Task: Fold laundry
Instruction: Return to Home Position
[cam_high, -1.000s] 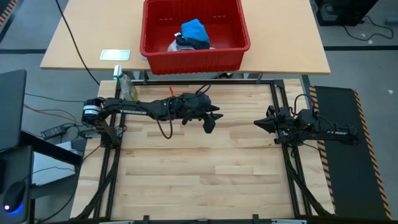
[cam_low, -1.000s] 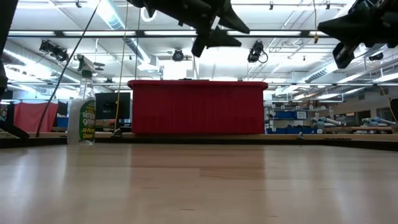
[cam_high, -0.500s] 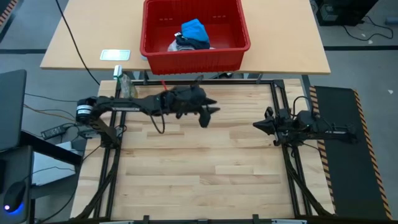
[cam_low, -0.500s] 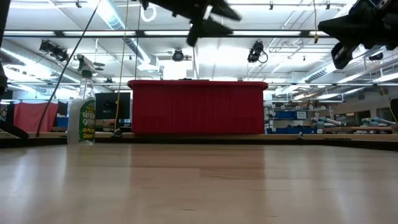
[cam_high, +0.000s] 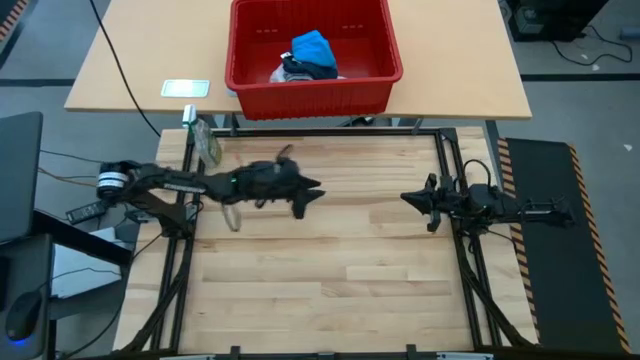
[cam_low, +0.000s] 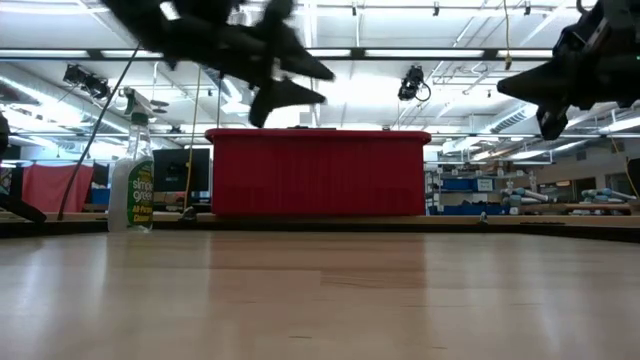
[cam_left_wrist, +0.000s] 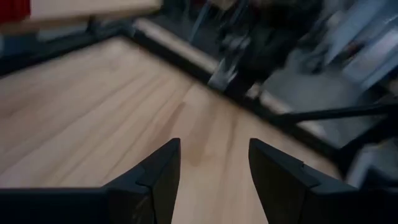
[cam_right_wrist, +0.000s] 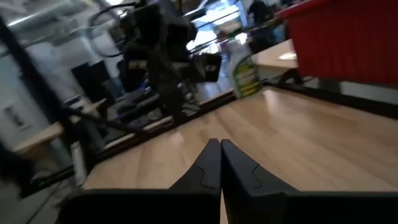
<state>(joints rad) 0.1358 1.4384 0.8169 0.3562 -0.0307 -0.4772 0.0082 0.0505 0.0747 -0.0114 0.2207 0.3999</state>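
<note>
Judging by how things lie, the folding looks done: no cloth shows anywhere on the wooden tabletop (cam_high: 330, 290), from its near edge to its far one. The laundry (cam_high: 305, 60) sits in the red basket (cam_high: 315, 92), which stands on the paler table (cam_high: 450, 60) beyond that far edge. The bright blue garment (cam_high: 312, 44) is on top, with the navy garment (cam_high: 298, 68) just under it; a pale scrap shows beside them, though which piece it is cannot be told. What seems left is only parking the arms. The left gripper (cam_high: 308, 196) hangs well above the far half of the tabletop, left of the middle, with its arm stretched in from the left edge. Its fingers (cam_left_wrist: 163, 167) are spread and hold nothing. The right gripper (cam_high: 404, 197) is raised near the right edge and points inward, and its fingers (cam_right_wrist: 208, 167) are pressed together on nothing. A spray bottle (cam_high: 203, 140) stands at the far left corner.
</note>
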